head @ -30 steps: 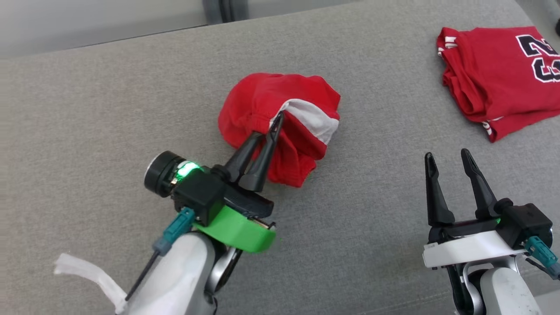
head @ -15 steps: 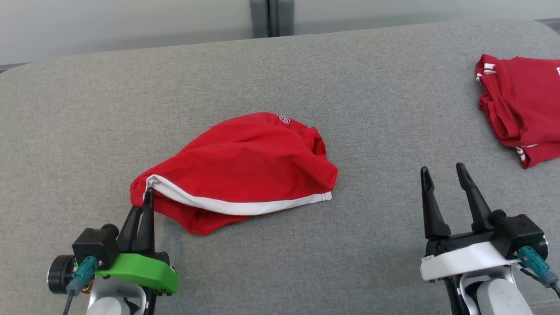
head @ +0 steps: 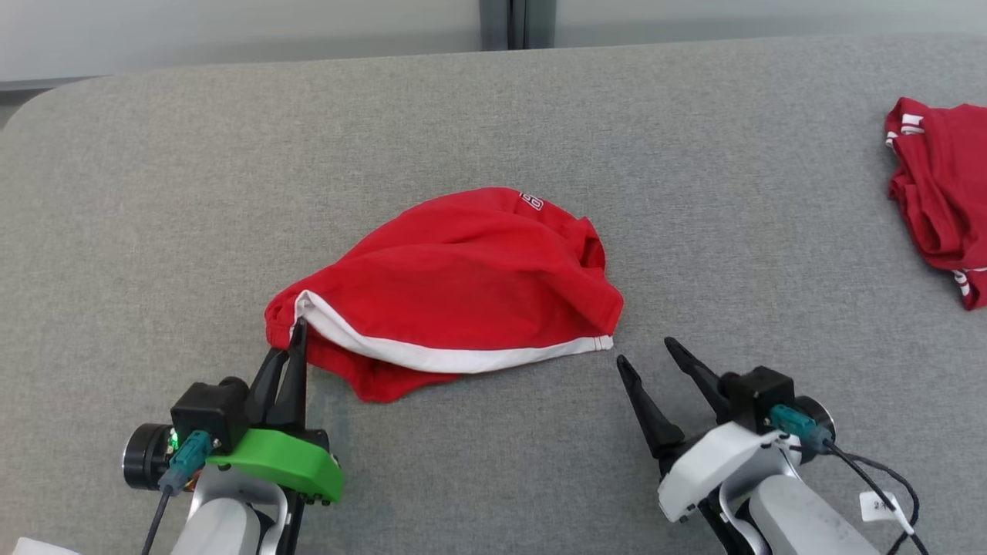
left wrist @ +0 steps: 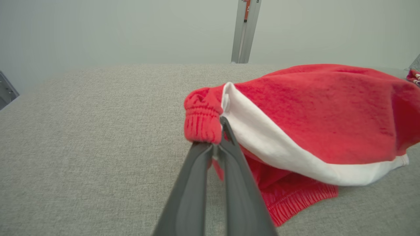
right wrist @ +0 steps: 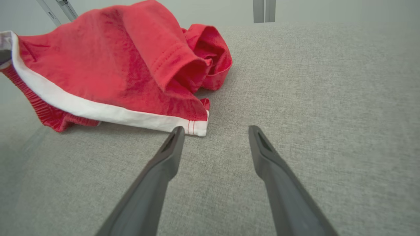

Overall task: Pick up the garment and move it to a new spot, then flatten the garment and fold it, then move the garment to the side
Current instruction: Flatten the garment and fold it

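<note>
Garment [head: 463, 270]: red, white-banded, crumpled mid-counter [head: 231, 193].
Left pincer [head: 299, 330]: clamped tight on the garment's elastic edge, left corner.
Right pincer [head: 645, 351]: spread wide, empty, just beside the white hem corner.
Shirt [head: 937, 193]: red, far right, well apart.

No text clear enough to read. Small white-outlined mark [head: 530, 202] on the red shorts [head: 463, 285], just above centre of the head view, too small to make out. White paper tag [head: 876, 506] on a cable [head: 852, 460] at lower right, print blurred.
</note>
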